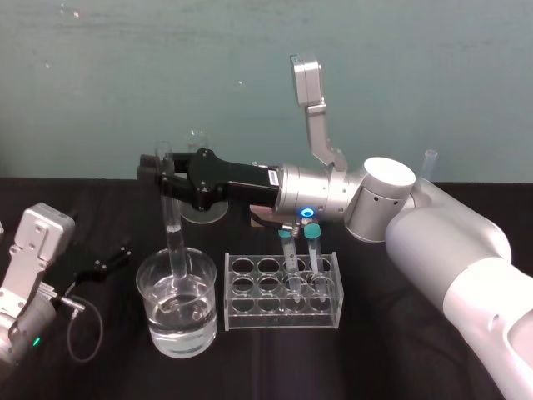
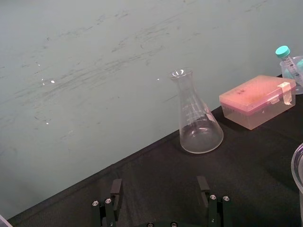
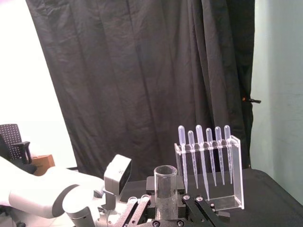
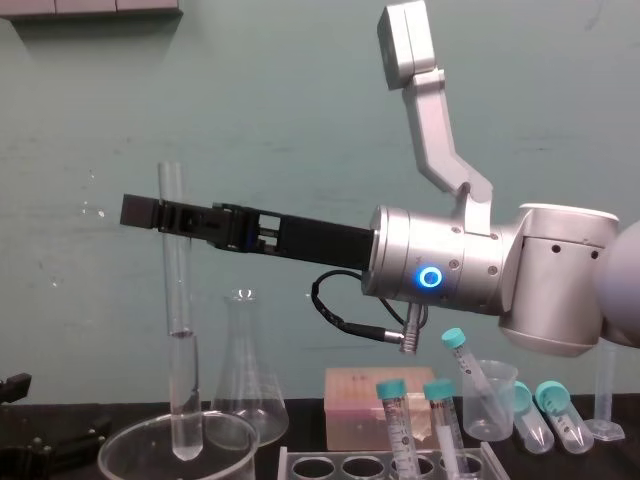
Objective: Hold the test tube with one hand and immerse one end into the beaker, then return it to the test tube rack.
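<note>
Since one end must go under, the right gripper (image 1: 166, 179) has its jaws pinching the test tube (image 1: 173, 242) high up and upright, lower end inside the beaker (image 1: 204, 329). The test tube rack (image 1: 250, 315) waits just beside the beaker. The left gripper (image 2: 159, 187) is parked near the beaker, jaws spread.

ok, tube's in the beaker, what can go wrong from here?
1. The right tool grips the test tube near its top; its lower end, inside the beaker, could knock the glass if moved sideways before lifting.
2. Two teal-capped tubes stand in the test tube rack; the return could clip them.
The left tool sits parked left of the beaker.
</note>
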